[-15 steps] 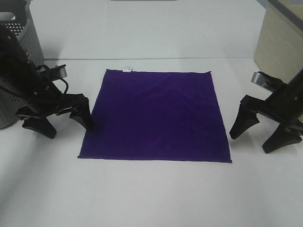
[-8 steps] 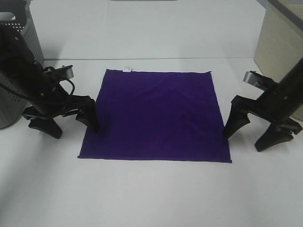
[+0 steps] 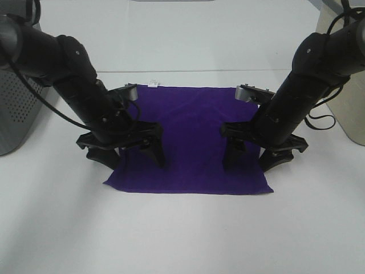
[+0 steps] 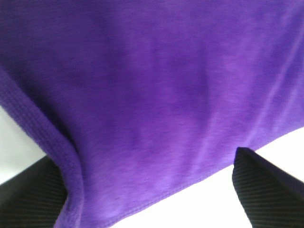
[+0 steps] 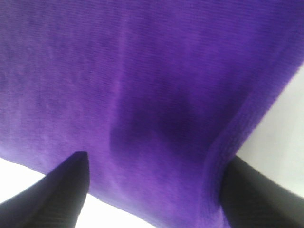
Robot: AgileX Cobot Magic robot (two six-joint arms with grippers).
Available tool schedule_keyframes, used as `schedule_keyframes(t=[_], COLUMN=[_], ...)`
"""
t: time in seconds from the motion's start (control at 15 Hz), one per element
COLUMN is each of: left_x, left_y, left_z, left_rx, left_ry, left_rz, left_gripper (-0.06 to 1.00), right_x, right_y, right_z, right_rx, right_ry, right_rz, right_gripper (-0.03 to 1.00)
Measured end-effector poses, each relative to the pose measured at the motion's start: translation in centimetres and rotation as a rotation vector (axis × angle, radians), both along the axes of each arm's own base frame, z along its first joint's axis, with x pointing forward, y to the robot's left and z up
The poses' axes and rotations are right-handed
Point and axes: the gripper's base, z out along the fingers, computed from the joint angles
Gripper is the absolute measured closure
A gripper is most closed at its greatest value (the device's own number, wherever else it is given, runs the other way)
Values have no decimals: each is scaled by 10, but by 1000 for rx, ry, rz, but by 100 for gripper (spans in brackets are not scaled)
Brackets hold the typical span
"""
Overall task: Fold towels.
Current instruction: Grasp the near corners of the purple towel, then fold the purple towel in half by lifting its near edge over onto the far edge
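The deep purple towel (image 3: 194, 128) lies flat on the white table, its small white tag (image 3: 153, 84) on the far edge. My left gripper (image 3: 130, 157) is open and down at the near left corner, one finger on the cloth and one just outside the left edge. My right gripper (image 3: 254, 158) is open at the near right corner, straddling the right edge the same way. In the left wrist view the towel (image 4: 152, 85) fills the frame between the spread fingers (image 4: 266, 190). The right wrist view shows the same: the towel (image 5: 142, 71) and the fingers (image 5: 57, 194).
A grey perforated bin (image 3: 17, 108) stands at the far left. A beige box (image 3: 342, 63) stands at the right edge. Bare white table (image 3: 182, 234) lies in front of the towel.
Both arms have swung inward from beside the towel to its near corners. The towel's near corners have shifted slightly inward. Both grippers have begun to close.
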Motion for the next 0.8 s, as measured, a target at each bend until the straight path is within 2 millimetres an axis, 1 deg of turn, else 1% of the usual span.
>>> schedule_keyframes(t=[0.07,0.13,0.2,0.27,0.47,0.53,0.67,0.8], left_x=[1,2,4,5,7,7,7,7], left_y=[-11,-21,-24,-26,-27,-27,-27,-26], left_z=[-1,-3,-4,-5,-12,-13,-13,-12], left_rx=[-13,-28,-37,-42,-36,-35,-35,-28], left_ry=[21,49,58,63,68,66,61,59], left_rz=[-17,-28,-30,-31,-30,-33,-48,-61], left_gripper=[12,17,25,36,78,90,92,92], right_x=[0,0,0,-1,-5,-6,-8,-10], right_y=[5,8,10,11,12,12,12,12], right_z=[0,-1,-1,-1,-4,-5,-4,-2], right_rx=[14,28,43,53,62,61,62,59], right_ry=[4,20,31,46,97,105,115,121], right_rz=[-6,-13,-23,-28,-20,-17,-6,6], right_gripper=[26,33,39,46,68,73,78,79])
